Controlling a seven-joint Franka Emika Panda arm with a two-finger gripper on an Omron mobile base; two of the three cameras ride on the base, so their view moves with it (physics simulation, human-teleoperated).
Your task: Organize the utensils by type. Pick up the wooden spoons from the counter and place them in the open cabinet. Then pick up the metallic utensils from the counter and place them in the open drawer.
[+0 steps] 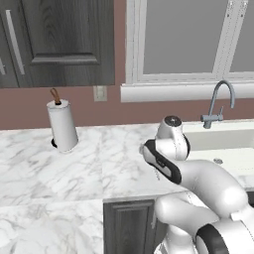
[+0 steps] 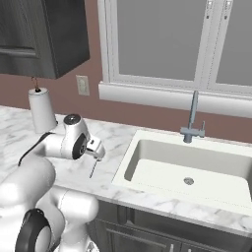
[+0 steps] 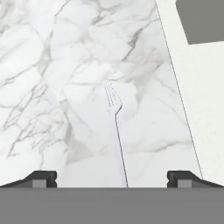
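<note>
Silver-white and slim, one fork [image 3: 115, 127] lies flat on the marble counter [image 3: 52, 87] under my claw [image 3: 112, 178], whose two fingertips [image 3: 43, 178] stand spread wide, grasping nothing. Its long axis runs between them, tines pointing away from my hand, handle toward it. Beside the fork is one white sink [image 2: 187, 170] with one grey faucet [image 2: 193, 120]. Farther along the counter stands one paper towel roll [image 1: 62, 126].

Paper towel roll [image 1: 62, 125], sink [image 2: 147, 147], faucet [image 2: 193, 120], window [image 2: 162, 39], outlet [image 1: 100, 93]
</note>
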